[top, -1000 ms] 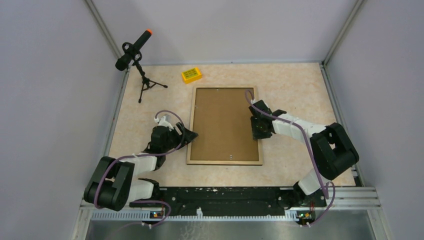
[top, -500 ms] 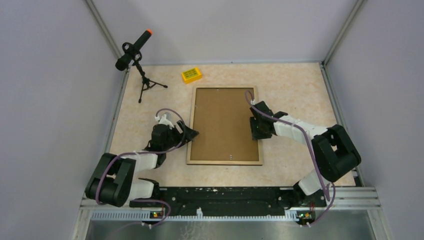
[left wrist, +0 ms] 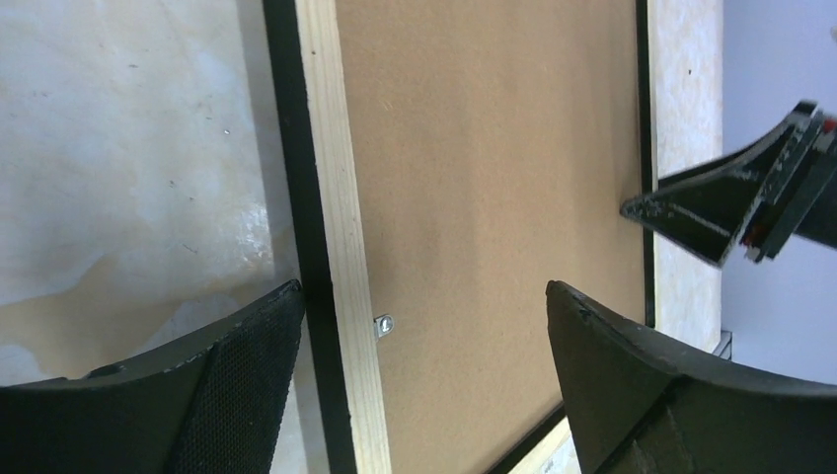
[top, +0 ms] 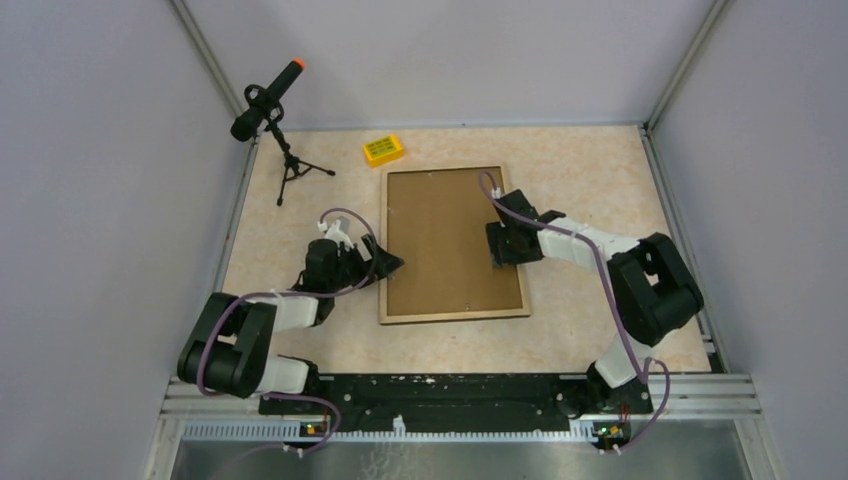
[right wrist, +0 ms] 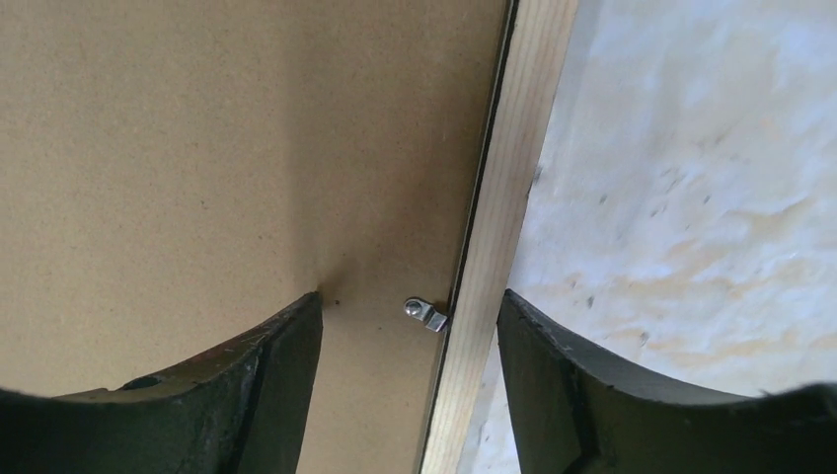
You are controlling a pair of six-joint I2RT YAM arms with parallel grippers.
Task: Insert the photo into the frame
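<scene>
The frame (top: pixel 455 315) lies face down in the middle of the table, its light wood back up. The brown hardboard backing sheet (top: pixel 440 235) sits inside it. The photo is hidden. My left gripper (top: pixel 388 265) is open at the frame's left rail (left wrist: pixel 341 197), one finger on each side of it, near a metal tab (left wrist: pixel 383 324). My right gripper (top: pixel 497 245) is open over the right rail (right wrist: pixel 513 168), near another tab (right wrist: pixel 426 313); its inner fingertip (right wrist: pixel 311 301) is at the backing sheet (right wrist: pixel 197 148).
A telescope on a small tripod (top: pixel 268 100) stands at the far left. A yellow box (top: pixel 383 150) lies just beyond the frame's far left corner. Grey walls close in both sides. The arms' metal mounting rail (top: pixel 460 390) runs along the near edge.
The frame has slid a little away from the arms and turned slightly. My right gripper has moved left and farther onto the backing. My left gripper has moved slightly forward along the left rail.
</scene>
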